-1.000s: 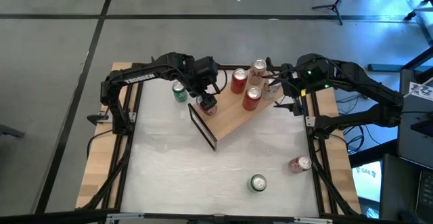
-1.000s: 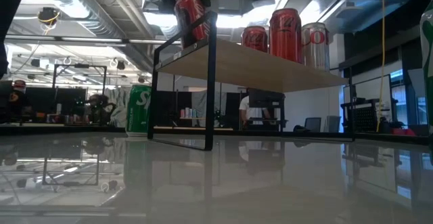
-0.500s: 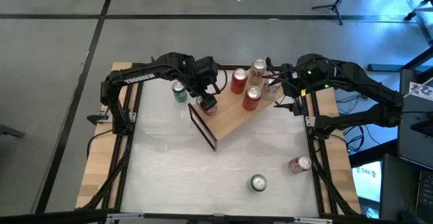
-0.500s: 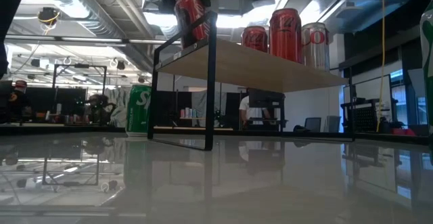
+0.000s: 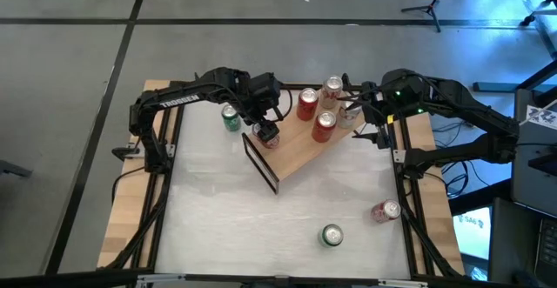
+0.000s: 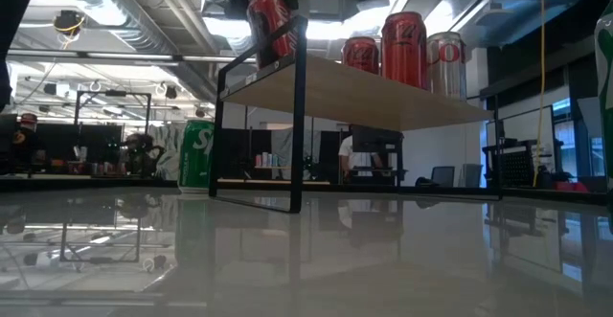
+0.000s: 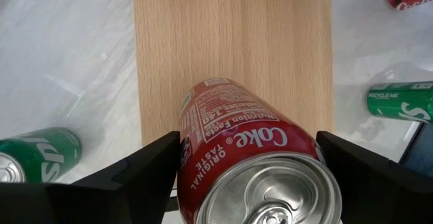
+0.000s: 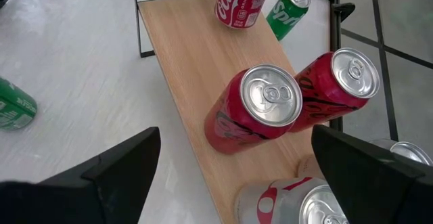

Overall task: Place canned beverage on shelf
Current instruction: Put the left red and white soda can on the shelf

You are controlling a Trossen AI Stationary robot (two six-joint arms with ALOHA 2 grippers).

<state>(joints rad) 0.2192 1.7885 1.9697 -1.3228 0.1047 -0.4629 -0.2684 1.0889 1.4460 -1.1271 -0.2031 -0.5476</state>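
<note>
Here my left gripper (image 7: pixel 247 160) had its dark fingers clamped on the glossy red cola can (image 7: pixel 254 149), a smooth cylinder standing slightly tilted at one end of the pale-wood shelf (image 5: pixel 296 146). My right gripper (image 8: pixel 233 166) hung wide apart and empty over the shelf's far end, above two red cans (image 8: pixel 260 109).

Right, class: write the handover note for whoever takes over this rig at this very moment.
Left gripper: around a red Coke can at the near end of the shelf; the can looks tilted in the low view, so not yet released.
Right gripper: open, empty, waiting at the shelf's far end.
Done: two red cans and two silver cans stand on the shelf.
Left: release this can; two green cans and one red-and-white can remain on the table.
</note>
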